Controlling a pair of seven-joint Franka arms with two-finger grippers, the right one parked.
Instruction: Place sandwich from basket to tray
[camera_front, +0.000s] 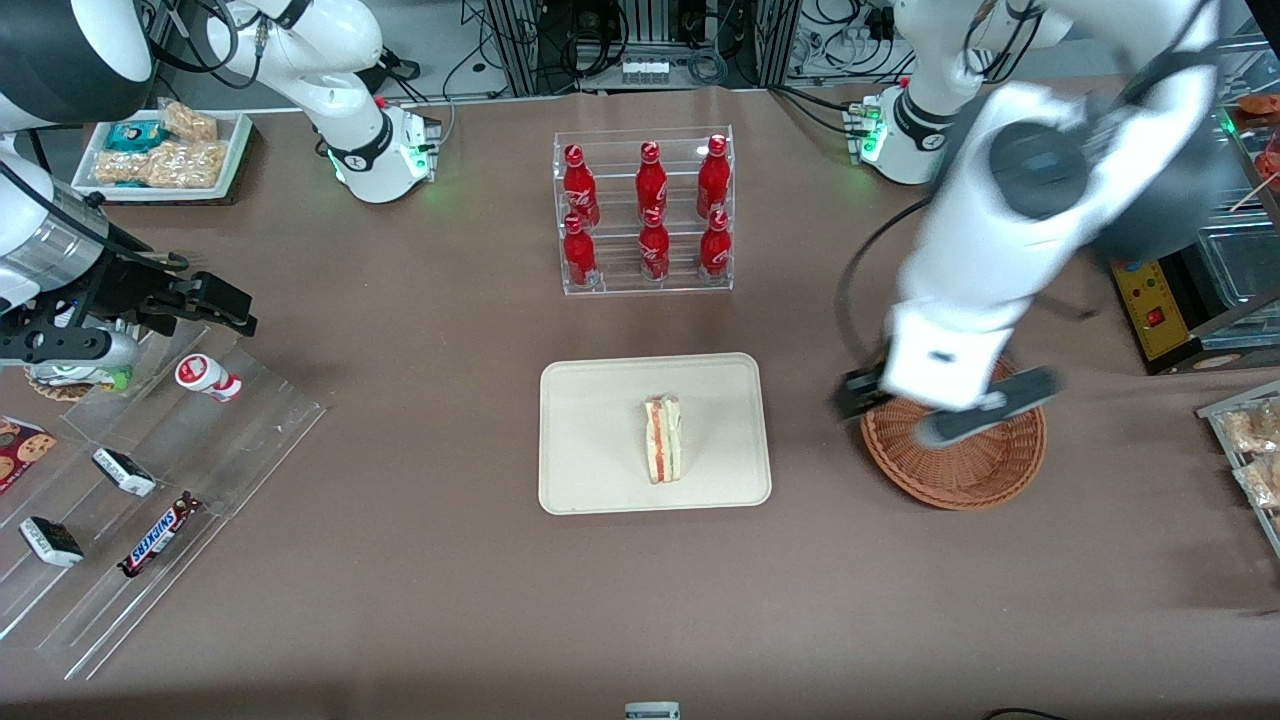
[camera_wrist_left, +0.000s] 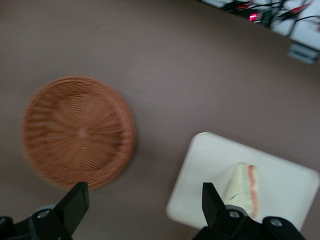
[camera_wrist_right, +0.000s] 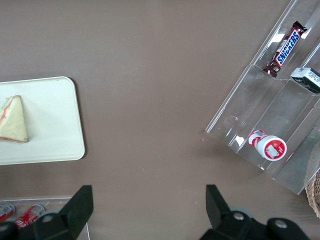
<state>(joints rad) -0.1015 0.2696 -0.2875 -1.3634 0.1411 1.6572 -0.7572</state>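
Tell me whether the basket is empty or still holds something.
Empty: the basket shows only bare weave; the sandwich lies on the tray. The open gripper hovers above the basket.

basket (camera_front: 955, 470) — woven wicker, ribbed, reddish-brown | tray (camera_front: 600, 440) beside basket — smooth matt cream plastic | gripper (camera_wrist_left: 142, 212) above basket — matt black fingers (camera_wrist_left: 75, 202) spread | tablecloth (camera_front: 400, 560) — matt brown

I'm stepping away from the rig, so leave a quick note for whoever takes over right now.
Gripper: open, holding nothing, above the table between the basket and the tray.
Sandwich: lying on the tray, not touched by the fingers.
Basket: nothing in it.
Done: sandwich is placed on the tray.
Left: probably just moving the arm clear.
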